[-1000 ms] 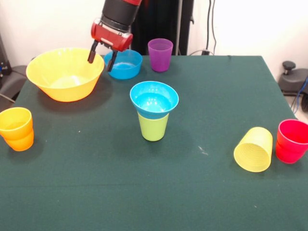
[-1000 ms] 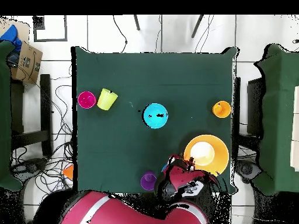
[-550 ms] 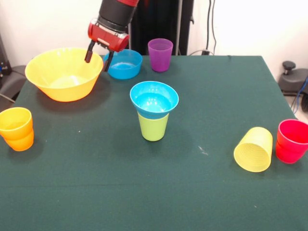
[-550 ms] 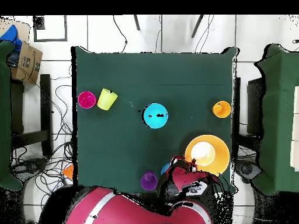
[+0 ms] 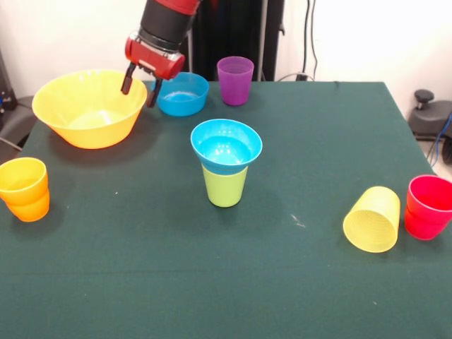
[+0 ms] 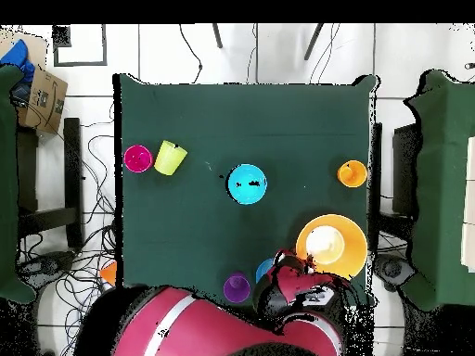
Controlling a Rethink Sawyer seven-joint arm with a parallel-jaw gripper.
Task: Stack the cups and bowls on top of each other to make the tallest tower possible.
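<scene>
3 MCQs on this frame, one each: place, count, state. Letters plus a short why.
1. Where is the gripper?
A. at the big yellow bowl's rim
B. over the red cup
C. inside the purple cup

2. How many blue bowls are on the table?
A. one
B. two
C. three

3. How is the yellow cup sitting?
A. upright
B. on its side
C. stacked on the tower

Answers:
1 A: its open fingers straddle the rim of the big yellow bowl.
2 B: one blue bowl sits in the green cup, another blue bowl stands beside the purple cup.
3 B: it lies tipped beside the red cup.
</scene>
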